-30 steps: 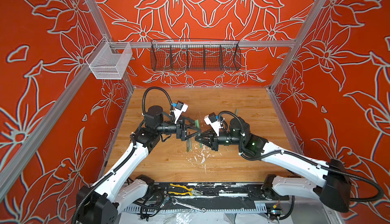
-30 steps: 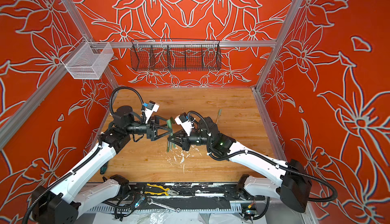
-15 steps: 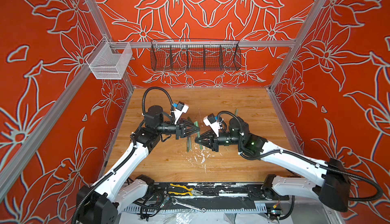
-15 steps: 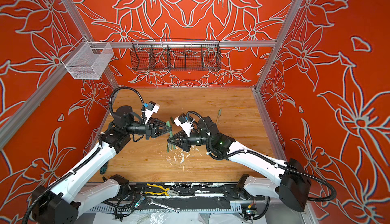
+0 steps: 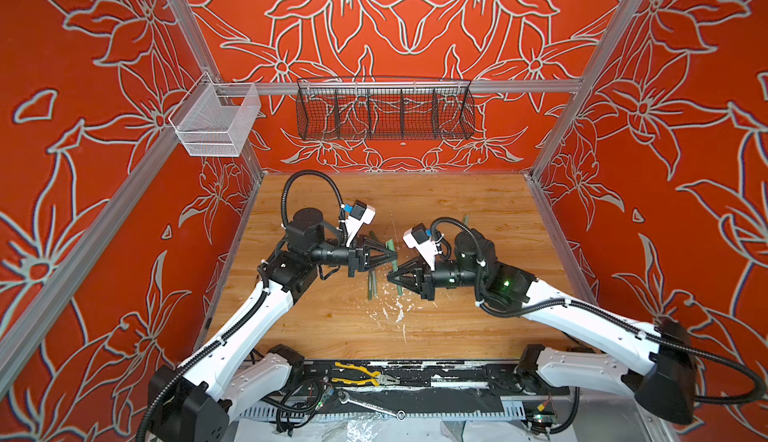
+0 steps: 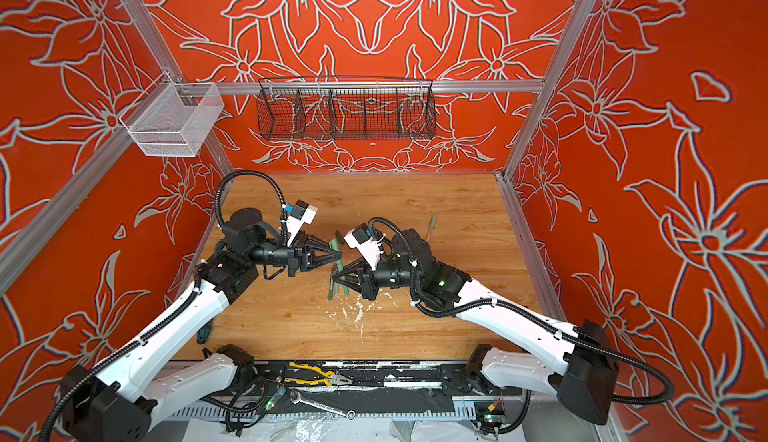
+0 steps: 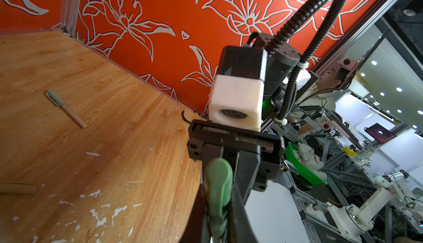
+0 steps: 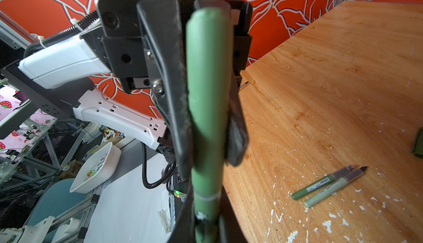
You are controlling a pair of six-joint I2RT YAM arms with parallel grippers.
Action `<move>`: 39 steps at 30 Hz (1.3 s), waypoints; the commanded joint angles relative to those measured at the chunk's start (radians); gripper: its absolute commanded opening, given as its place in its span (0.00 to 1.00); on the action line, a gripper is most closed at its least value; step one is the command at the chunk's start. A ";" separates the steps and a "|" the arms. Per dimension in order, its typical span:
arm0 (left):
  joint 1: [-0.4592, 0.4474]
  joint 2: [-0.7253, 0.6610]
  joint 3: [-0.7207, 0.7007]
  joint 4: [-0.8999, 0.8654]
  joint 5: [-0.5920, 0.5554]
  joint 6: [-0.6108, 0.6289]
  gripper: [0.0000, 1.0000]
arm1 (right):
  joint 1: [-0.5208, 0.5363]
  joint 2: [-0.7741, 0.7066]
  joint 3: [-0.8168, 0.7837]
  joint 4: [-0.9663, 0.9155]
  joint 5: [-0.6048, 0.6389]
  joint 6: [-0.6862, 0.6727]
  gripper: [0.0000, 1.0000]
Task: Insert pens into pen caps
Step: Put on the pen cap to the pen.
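1. At mid table [image 5: 457, 194], the left end effector [image 5: 393, 255] is clamped on a green cap [image 7: 218, 184] and the right end effector [image 5: 389, 274] on a green pen [image 8: 204, 209]. Both parts meet in one line, so this pair seems joined, or nearly so.
2. Farther right lies a tan pen [image 7: 68, 111], apparently capped.
3. Two bare green pens [image 8: 320, 185] lie side by side on the near side, without caps; they remain to do.

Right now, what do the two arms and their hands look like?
The left arm and right arm have white shells with black joints and ribbed black cables. The left hand and right hand are black, with triangular fingers, each topped by a white camera block. A green light glows on the right arm.
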 commanded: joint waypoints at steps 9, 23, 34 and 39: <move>-0.099 0.007 -0.008 -0.118 0.064 0.089 0.00 | -0.015 -0.065 0.155 0.057 0.099 -0.124 0.00; -0.136 0.017 -0.015 -0.106 0.106 0.100 0.00 | -0.043 -0.061 0.259 0.062 0.062 -0.191 0.00; -0.158 0.045 -0.029 -0.089 0.109 0.094 0.00 | -0.063 -0.010 0.390 0.082 0.027 -0.242 0.00; -0.159 0.044 -0.031 -0.095 0.106 0.097 0.00 | -0.068 0.005 0.460 0.071 0.019 -0.262 0.00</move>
